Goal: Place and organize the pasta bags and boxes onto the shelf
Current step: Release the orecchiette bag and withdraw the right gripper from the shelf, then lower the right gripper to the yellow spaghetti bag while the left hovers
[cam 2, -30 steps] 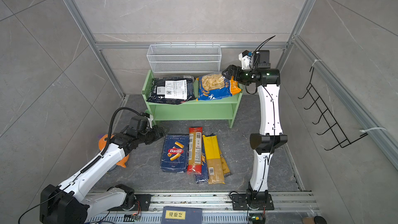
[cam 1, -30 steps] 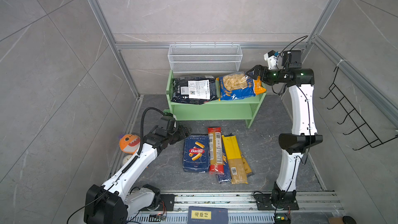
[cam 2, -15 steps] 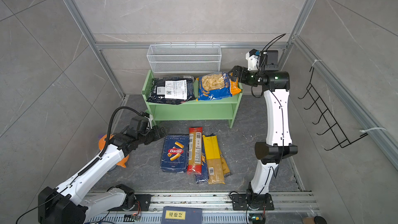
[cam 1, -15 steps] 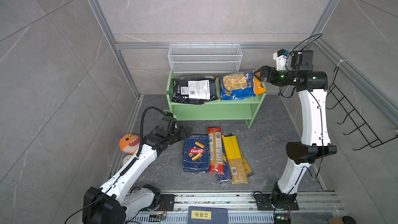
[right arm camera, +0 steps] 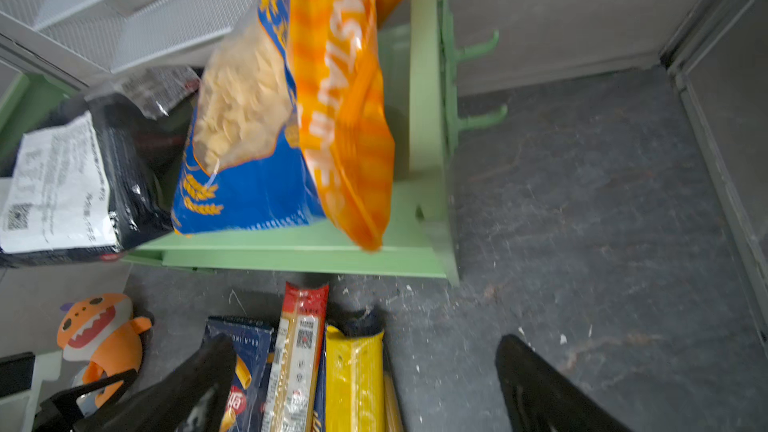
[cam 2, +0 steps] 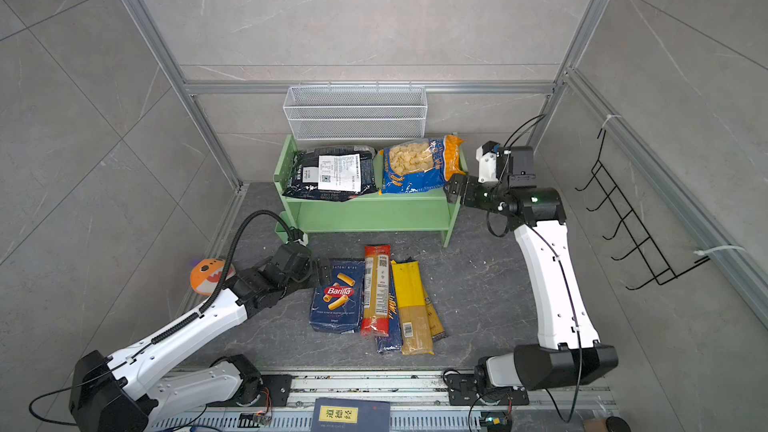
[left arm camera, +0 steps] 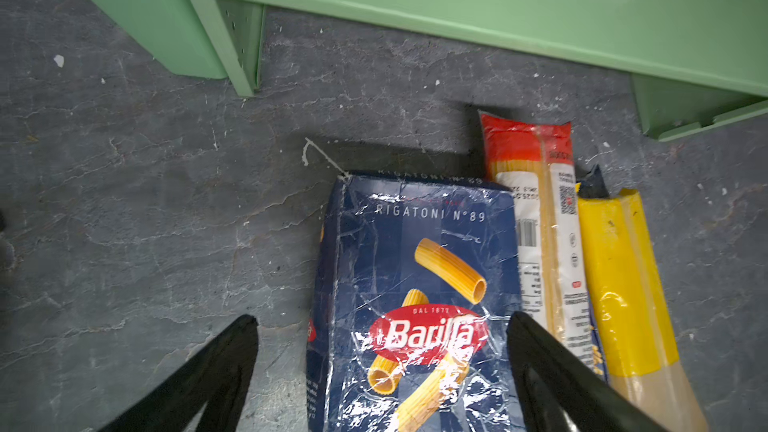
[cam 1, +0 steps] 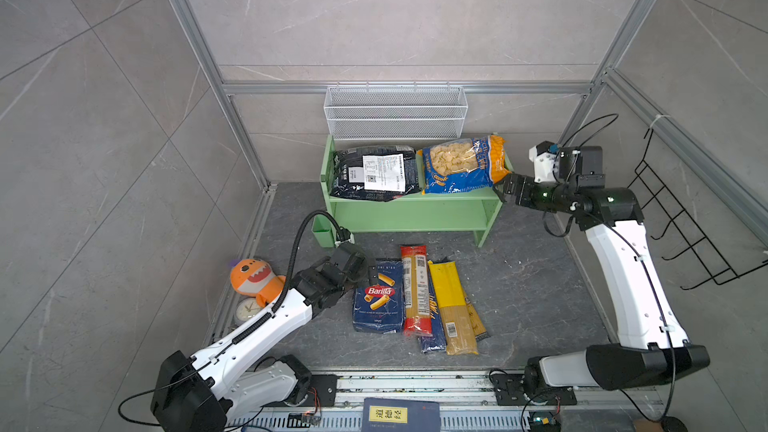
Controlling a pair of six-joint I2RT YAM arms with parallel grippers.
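The light green shelf (cam 1: pixel 415 214) carries a black bag (cam 1: pixel 374 174) and a blue-orange shell pasta bag (cam 1: pixel 461 166) on its top tier. On the floor in front lie the wide Barilla box (cam 1: pixel 379 297), a red spaghetti pack (cam 1: pixel 415 288), a yellow pack (cam 1: pixel 451 305) and a narrow blue box (cam 1: pixel 432 340) mostly hidden under them. My left gripper (cam 1: pixel 363 272) is open, low over the wide box's far left corner; in the left wrist view it (left arm camera: pixel 380 320) straddles the box (left arm camera: pixel 415 284). My right gripper (cam 1: pixel 500 191) is open and empty beside the shelf's right end, just off the shell bag (right arm camera: pixel 291 118).
A white wire mesh basket (cam 1: pixel 395 114) stands behind the shelf, and a small green cup (cam 1: pixel 324 232) hangs at its left foot. An orange plush shark (cam 1: pixel 253 280) and a clock (cam 1: pixel 247 309) lie left. A dark book (cam 1: pixel 399 415) sits at the front rail. A black wire rack (cam 1: pixel 685 222) hangs right.
My right gripper has drawn back from the shell bag and come down beside the shelf's end; the bag stays on the shelf. My left gripper opened wider and edged toward the wide box.
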